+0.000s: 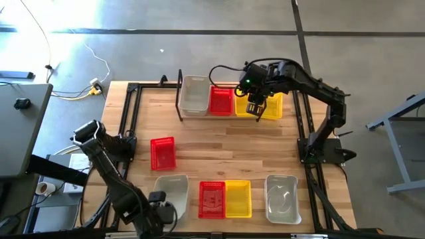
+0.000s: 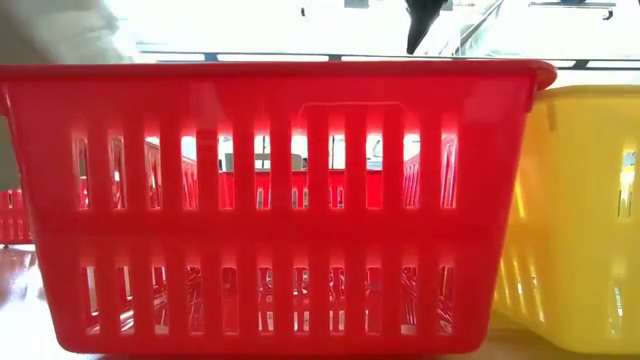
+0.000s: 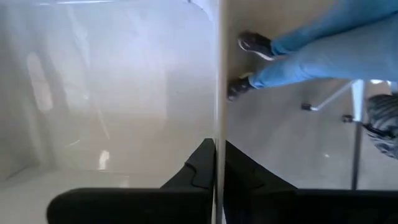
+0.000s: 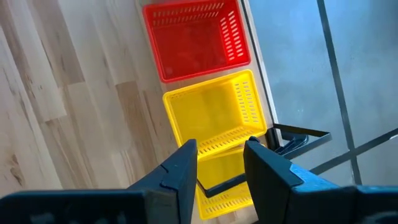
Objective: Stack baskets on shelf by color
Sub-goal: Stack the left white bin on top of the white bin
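The black-rod shelf [image 1: 180, 99] stands at the table's far edge and holds a clear basket [image 1: 194, 95], a red basket [image 1: 221, 101] and a yellow basket [image 1: 247, 106] [image 4: 211, 112] side by side. A second yellow basket [image 1: 275, 106] [image 4: 222, 199] sits tilted at the shelf's right end. My right gripper [image 1: 256, 106] [image 4: 221, 163] hovers open over the two yellow baskets. My left gripper [image 1: 161, 211] [image 3: 217, 171], at the table's near left corner, is shut on another clear basket [image 1: 171, 190]. My left gripper pinches a thin side wall of the clear basket [image 3: 217, 124] between its two fingers [image 3: 198, 169], one finger inside and one outside. The wall runs straight out along the fingers. Whether the basket is lifted off the table, I cannot tell.
A red basket [image 1: 163, 153] lies alone at mid-left. A red basket [image 1: 212, 199] [image 2: 270, 200], a yellow basket [image 1: 238, 199] [image 2: 585, 200] and a clear basket [image 1: 281, 198] line the near edge. A person's legs [image 3: 311, 50] show on the floor beyond the table.
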